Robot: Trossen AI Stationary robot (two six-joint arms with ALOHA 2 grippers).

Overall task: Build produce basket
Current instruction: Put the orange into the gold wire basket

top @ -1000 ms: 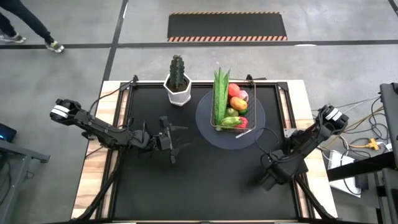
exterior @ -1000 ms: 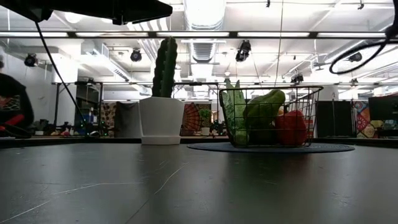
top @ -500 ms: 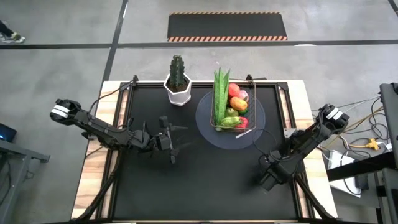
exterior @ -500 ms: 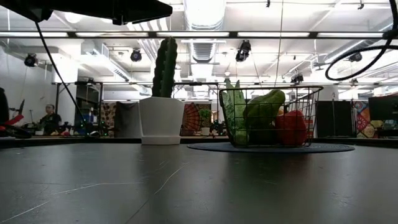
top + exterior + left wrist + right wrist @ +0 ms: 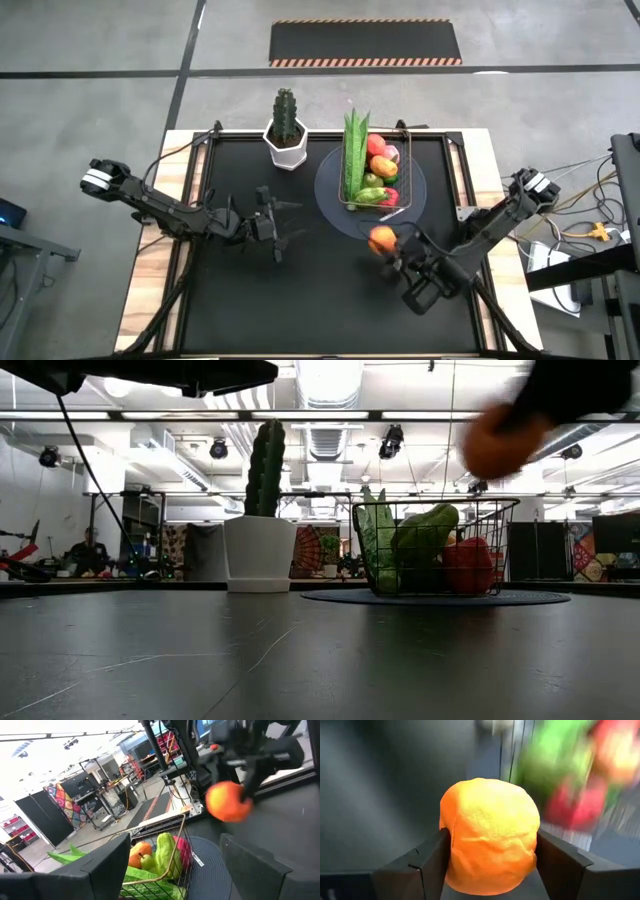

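My right fingers (image 5: 427, 865) pinch an orange (image 5: 490, 835) between them, lifted clear of the bench (image 5: 300, 290) so it can travel to the wire basket (image 5: 372, 172) just ahead, while my left fingers (image 5: 245, 870) wait spread and empty.

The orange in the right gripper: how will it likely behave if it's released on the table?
The orange looks round, so it would probably roll. Its dimpled skin likely resists slipping between the right gripper fingers. Carried clear of the basket, it seems light.
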